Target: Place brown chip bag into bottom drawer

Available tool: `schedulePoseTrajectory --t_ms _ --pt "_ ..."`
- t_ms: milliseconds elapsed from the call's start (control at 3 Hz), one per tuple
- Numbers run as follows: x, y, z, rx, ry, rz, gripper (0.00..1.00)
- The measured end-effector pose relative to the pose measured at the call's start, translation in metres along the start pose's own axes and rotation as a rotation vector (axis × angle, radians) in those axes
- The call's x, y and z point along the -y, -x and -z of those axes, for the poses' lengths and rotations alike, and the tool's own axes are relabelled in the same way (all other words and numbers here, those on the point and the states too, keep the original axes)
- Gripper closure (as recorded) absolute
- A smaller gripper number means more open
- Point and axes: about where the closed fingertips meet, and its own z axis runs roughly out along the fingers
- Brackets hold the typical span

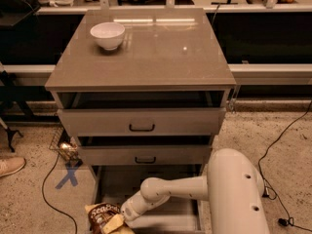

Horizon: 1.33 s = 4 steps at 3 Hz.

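Note:
The brown chip bag point(103, 218), with white "Sea Salt" lettering, is at the front left corner of the bottom drawer point(146, 180), low in the camera view. The drawer is pulled out, and its flat grey floor shows behind the bag. My gripper point(120, 219) reaches down from the white arm on the right and is open at the bag's right side. A yellow-tan finger shows in front of the bag. Part of the bag hangs past the drawer's left front edge and is cut off by the picture's bottom edge.
A white bowl point(107, 34) stands at the back left of the cabinet top point(161, 57). The two upper drawers with black handles point(142, 127) stand slightly open. A blue tape cross point(68, 177), cables and a shoe point(9, 165) lie on the floor at left.

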Motion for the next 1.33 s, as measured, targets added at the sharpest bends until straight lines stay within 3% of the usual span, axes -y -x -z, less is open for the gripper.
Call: schedulePoseTrajectory --t_ms 333,1000,1333 --pt "0.006 0.004 0.016 0.046 -0.006 0.004 0.0" --pt "0.001 0.026 0.159 0.234 -0.053 0.116 0.0" --pt "0.003 0.02 0.218 0.287 -0.078 0.155 0.0"
